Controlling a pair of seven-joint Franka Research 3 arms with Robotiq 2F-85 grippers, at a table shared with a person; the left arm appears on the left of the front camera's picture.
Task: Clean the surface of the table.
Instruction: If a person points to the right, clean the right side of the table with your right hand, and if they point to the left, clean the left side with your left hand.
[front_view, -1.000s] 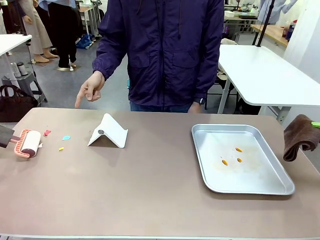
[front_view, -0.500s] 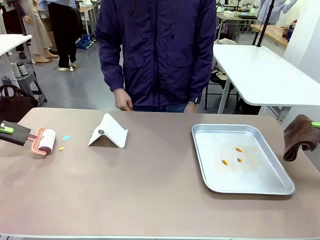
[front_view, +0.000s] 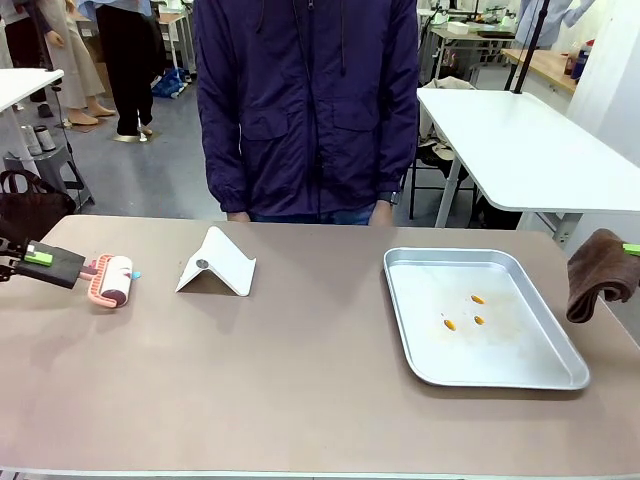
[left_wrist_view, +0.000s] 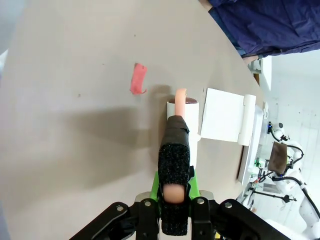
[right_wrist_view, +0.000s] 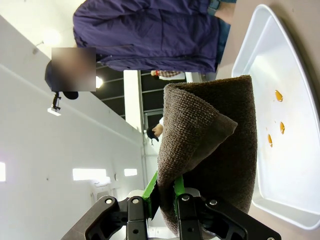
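Observation:
On the left of the beige-brown table (front_view: 300, 390), my left gripper (front_view: 38, 262) is shut on the pink handle of a pink and white lint roller (front_view: 113, 280), whose drum rests on the top. A blue scrap (front_view: 135, 274) lies just right of the drum. In the left wrist view the left gripper (left_wrist_view: 175, 202) holds the lint roller (left_wrist_view: 182, 131), with a red scrap (left_wrist_view: 136, 79) on the table (left_wrist_view: 60, 130) beside it. At the right edge my right gripper (right_wrist_view: 165, 202) is shut on a brown cloth (right_wrist_view: 212, 150), and the brown cloth (front_view: 598, 275) hangs above the table.
A white folded stand (front_view: 216, 264) sits right of the roller. A silver metal tray (front_view: 560, 375) with three orange spots lies right of centre. A person (front_view: 310, 100) in a dark blue jacket stands at the far edge, hands at their sides.
My left gripper has pushed the roller to the right across the scraps. The yellow scrap no longer shows. The person's pointing hand has drawn back. The right arm has not moved.

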